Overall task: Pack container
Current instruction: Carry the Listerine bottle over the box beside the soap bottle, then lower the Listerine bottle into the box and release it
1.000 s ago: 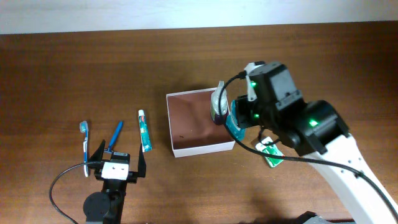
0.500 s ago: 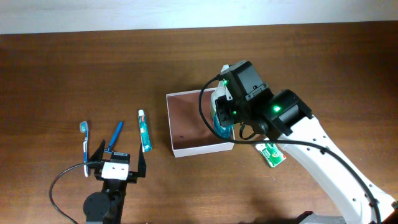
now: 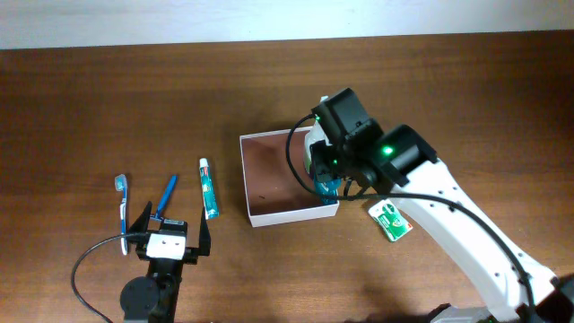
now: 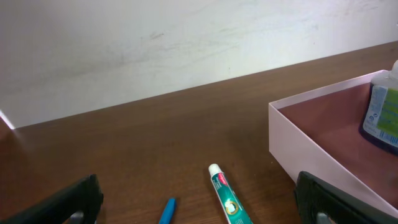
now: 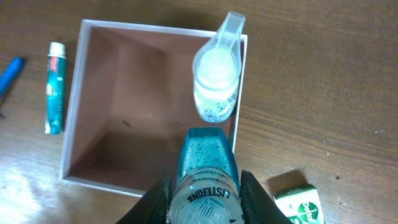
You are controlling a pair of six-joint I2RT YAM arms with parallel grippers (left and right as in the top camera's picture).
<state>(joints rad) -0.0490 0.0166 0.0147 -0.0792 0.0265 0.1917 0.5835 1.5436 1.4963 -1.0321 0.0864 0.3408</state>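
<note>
- L pincer [image 3: 172,226]: wide open, empty, near green-white toothpaste tube [image 3: 208,188].
- Square white-walled, brown-floored container [image 3: 245,179]: mid-worktop [image 3: 90,108].
- R pincer [image 5: 202,194]: clamped on teal plastic mouthwash bottle [image 5: 206,158], at container's right wall.
- Step, by judgement: placing. Next: lower bottle inside, release.

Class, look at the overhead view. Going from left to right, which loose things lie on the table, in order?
Toothbrush → slim blue item → toothpaste tube → container → green-and-white packet.
</note>
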